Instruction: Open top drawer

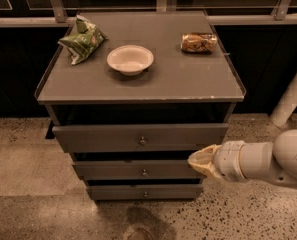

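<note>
The top drawer [113,136] is the widest grey panel under the cabinet top, with a small round metal knob [143,141] at its centre. Its front stands a little forward of the two narrower drawers below it. My gripper [195,162] has a cream tip on a white arm. It comes in from the right and sits just below the top drawer's lower right corner, in front of the right end of the middle drawer [138,170]. It is well to the right of the knob and holds nothing that I can see.
On the cabinet top [188,79] lie a green crumpled bag [83,39], a white bowl [130,59] and a brown can on its side [199,42]. The bottom drawer [144,191] is lowest. A speckled floor [28,184] surrounds the cabinet. A white pole [290,99] stands at the right.
</note>
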Controlling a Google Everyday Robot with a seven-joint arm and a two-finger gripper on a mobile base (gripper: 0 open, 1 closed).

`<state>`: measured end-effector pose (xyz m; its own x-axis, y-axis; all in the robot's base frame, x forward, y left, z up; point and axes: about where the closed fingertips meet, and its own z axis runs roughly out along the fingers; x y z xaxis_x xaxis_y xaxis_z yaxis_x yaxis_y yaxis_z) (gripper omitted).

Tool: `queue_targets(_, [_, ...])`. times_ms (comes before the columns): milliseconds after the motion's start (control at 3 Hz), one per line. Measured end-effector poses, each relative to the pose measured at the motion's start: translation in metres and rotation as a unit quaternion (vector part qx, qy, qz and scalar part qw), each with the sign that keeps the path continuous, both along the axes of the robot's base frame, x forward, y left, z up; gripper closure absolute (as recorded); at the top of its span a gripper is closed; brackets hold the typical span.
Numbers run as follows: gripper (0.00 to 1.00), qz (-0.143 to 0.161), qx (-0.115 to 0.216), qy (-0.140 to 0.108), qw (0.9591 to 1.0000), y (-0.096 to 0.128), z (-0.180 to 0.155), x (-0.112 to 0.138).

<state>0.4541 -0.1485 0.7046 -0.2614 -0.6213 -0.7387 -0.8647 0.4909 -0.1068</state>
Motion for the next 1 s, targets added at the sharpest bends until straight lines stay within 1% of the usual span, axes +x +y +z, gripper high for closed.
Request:
queue_targets(333, [1.0,-0.047,0.026,-0.056,0.997,-0.0042,-0.0068,0.0418])
queue_targets(667, [1.0,-0.063,0.022,-0.069,0.9954,-0.009,-0.0064,0.0517])
queue_targets(1000, [1.0,-0.063,0.022,-0.069,0.9954,-0.009,-0.0064,0.0517])
